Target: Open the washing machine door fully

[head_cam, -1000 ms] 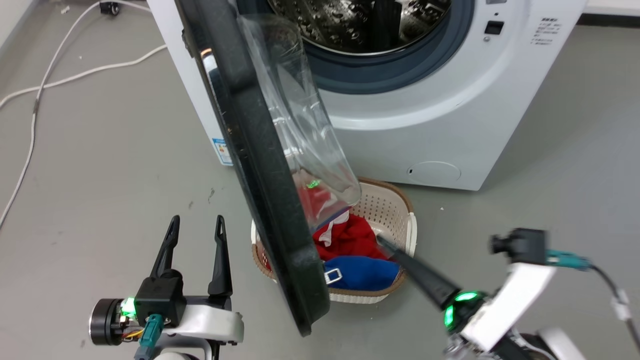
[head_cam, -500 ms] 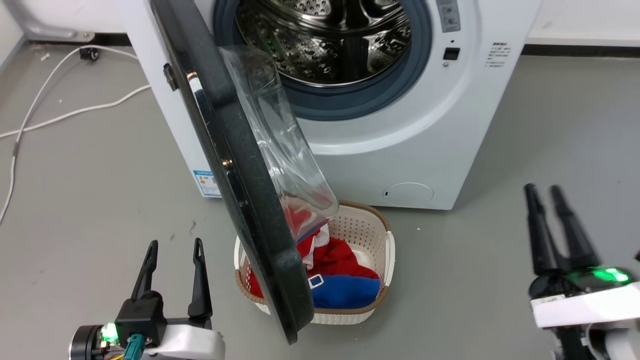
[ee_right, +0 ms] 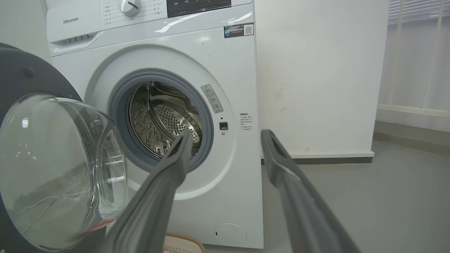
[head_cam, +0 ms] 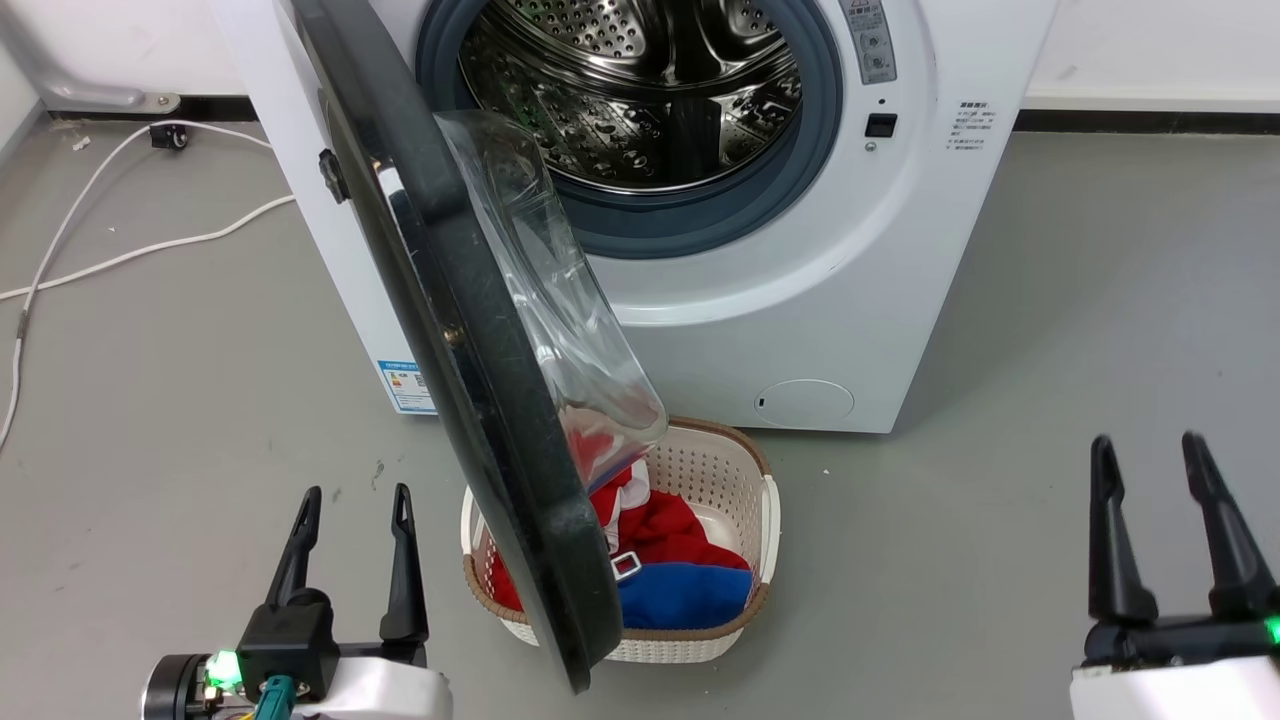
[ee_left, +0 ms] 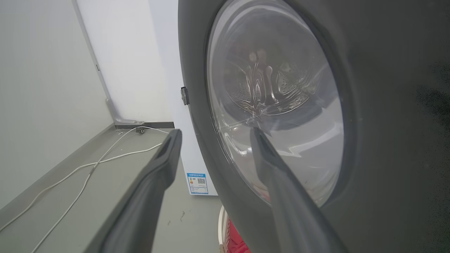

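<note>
Out from the washer (head_cam: 800,300) at the far edge of the floor (head_cam: 200,400): door (head_cam: 480,400), swung wide to the left, about square to the front and edge-on to the head view. Leaves the drum (head_cam: 650,90) bare, and looks at full travel, so probably wants no more push leftward. Overhangs the basket (head_cam: 768,500) of red and blue clothes (head_cam: 680,520), set on the floor right below the drum, presumably for loading.

Left end effector (head_cam: 357,491): open, empty, low by the floor's near edge, just left of the door's outer face, fingers aimed at it in the left wrist view. Well placed to press on that face.

Right end effector (head_cam: 1146,440): open too, empty, well apart to the right, facing the drum, clear of the door's arc.

Risks, as judged: forcing the door past its stop, or knocking the basket beneath it.
</note>
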Tool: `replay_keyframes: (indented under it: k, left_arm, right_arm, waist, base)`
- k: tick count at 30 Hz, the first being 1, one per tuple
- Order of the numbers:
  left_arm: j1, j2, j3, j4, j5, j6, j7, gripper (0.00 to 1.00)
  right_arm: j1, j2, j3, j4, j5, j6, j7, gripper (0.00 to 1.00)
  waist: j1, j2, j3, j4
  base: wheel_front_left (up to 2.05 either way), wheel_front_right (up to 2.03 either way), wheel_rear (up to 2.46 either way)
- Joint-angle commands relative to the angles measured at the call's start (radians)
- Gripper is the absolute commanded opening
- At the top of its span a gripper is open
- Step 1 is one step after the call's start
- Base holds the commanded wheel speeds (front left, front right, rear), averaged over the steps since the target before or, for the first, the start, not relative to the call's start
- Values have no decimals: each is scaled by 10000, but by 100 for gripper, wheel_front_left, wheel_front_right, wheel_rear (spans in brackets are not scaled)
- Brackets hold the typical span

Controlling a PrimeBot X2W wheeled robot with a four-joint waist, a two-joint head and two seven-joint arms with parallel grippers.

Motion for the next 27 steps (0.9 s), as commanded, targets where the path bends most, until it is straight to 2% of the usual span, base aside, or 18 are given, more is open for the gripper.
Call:
replay_keyframes:
  k: [1, 8, 12, 25, 26, 27]
  left_arm:
    - [67, 12, -10, -26, 20, -27, -28, 100]
    - [131, 1, -85, 14, 2, -46, -28, 100]
    - [143, -7, -129, 56, -15, -72, -28, 100]
    - [195, -23, -111, 119, -51, 24, -28, 100]
    - [189, -24, -74, 70, -5, 87, -28, 38]
    - [167, -19, -18, -22, 15, 137, -28, 10]
  right_arm:
    - [148, 39, -15, 39, -223, -2, -19, 100]
    - [604, 150, -31, 580, -521, -2, -19, 100]
    - [785, 151, -94, 909, -258, -2, -19, 100]
    - [1004, 151, 27, 1293, -443, -2, -21, 100]
    - [1002, 151, 30, 1294, -425, -2, -21, 100]
    - [1001, 151, 34, 1289, -409, -2, -21, 100]
  waist:
    - [0, 0, -7, 7]
    - [0, 0, -59, 34]
    - [0, 0, -95, 78]
    - [0, 0, -158, 94]
    - [0, 0, -168, 87]
    - [0, 0, -180, 79]
  base:
    - [0, 0, 0]
    - [0, 0, 0]
    - [0, 0, 0]
    - [0, 0, 0]
    - [0, 0, 0]
    - [0, 0, 0]
